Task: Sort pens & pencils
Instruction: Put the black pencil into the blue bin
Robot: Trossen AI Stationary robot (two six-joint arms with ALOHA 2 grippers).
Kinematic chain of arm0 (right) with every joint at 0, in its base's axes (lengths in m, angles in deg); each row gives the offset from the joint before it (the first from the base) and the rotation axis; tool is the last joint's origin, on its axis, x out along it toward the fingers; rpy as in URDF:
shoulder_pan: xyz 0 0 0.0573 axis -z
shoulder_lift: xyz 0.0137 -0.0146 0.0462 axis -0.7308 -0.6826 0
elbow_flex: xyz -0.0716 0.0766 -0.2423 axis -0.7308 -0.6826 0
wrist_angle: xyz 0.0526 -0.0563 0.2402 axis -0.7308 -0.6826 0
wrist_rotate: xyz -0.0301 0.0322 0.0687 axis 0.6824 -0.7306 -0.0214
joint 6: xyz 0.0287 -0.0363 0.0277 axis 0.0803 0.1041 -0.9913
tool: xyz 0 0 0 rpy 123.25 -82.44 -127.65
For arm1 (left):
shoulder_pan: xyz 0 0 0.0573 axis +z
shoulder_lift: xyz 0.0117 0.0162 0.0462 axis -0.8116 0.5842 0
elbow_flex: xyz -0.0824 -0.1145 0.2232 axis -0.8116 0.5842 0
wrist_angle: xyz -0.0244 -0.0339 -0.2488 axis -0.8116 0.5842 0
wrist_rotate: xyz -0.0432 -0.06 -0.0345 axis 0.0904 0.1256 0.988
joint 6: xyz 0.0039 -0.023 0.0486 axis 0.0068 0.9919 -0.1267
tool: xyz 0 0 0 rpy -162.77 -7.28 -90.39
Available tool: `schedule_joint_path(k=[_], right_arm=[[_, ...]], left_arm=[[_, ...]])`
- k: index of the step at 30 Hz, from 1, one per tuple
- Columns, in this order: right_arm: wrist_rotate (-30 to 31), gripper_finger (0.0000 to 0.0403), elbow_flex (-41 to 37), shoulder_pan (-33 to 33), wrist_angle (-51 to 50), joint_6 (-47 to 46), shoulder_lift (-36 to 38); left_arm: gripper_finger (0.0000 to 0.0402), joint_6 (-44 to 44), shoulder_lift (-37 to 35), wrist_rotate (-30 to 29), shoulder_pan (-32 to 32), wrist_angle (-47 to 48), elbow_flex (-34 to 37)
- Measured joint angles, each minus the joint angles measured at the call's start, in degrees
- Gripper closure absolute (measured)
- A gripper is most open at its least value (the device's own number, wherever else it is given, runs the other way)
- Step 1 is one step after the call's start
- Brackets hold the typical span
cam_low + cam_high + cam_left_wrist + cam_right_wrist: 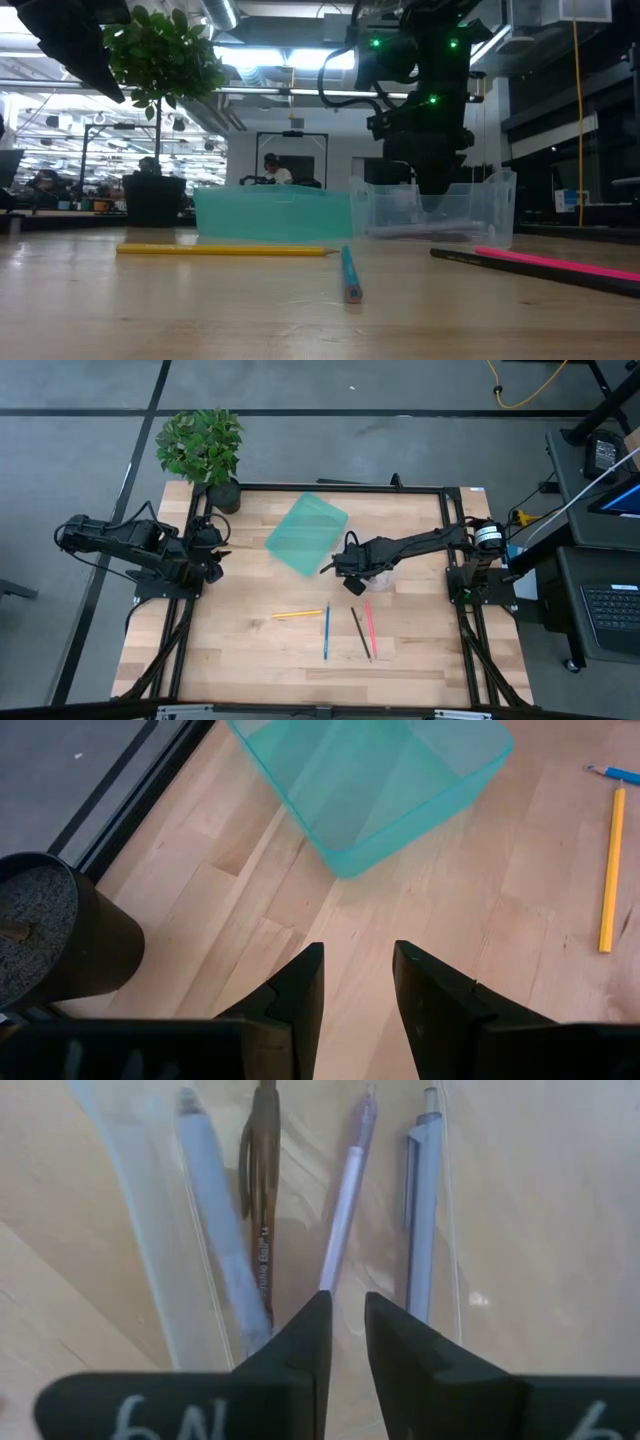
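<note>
Four sticks lie flat on the table near its front: yellow (298,614), blue (326,630), black (359,632) and pink (370,628). They also show in the low view: yellow (220,250), blue (349,275), black (530,270), pink (560,262). A clear bin (500,205) holds several more: a pale grey-blue one (220,1230), a brown one (262,1190), a lavender one (345,1200) and a grey-blue one (422,1210). My right gripper (347,1330) hangs over this bin, open by a narrow gap, with nothing between the fingers. My left gripper (358,990) waits open at the table's left edge.
An empty teal bin (305,535) stands left of the clear bin, at the table's far middle. It also shows in the left wrist view (380,780). A potted plant (205,455) stands at the far left corner, close to my left arm.
</note>
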Motion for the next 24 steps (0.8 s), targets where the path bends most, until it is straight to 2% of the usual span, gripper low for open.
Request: schedule_joint_path(k=[8,12,17,24], right_arm=[[-0.59,0.0336,0.0,0.02,-0.07,-4.21,0.0],[-3.43,0.0336,0.0,0.07,-0.09,-4.55,0.0],[-3.58,0.0336,0.23,0.3,-0.62,-4.5,0.0],[1.39,0.0336,7.94,0.78,-8.75,-4.07,0.05]], left_arm=[[0.0286,0.0,-0.02,0.0,0.0,0.02,0.0],[0.0286,0.0,0.0,-0.01,0.02,0.02,0.0],[0.0286,0.0,0.0,-0.01,0.02,0.02,-0.01],[0.0286,0.0,0.0,0.0,0.02,0.02,0.0]])
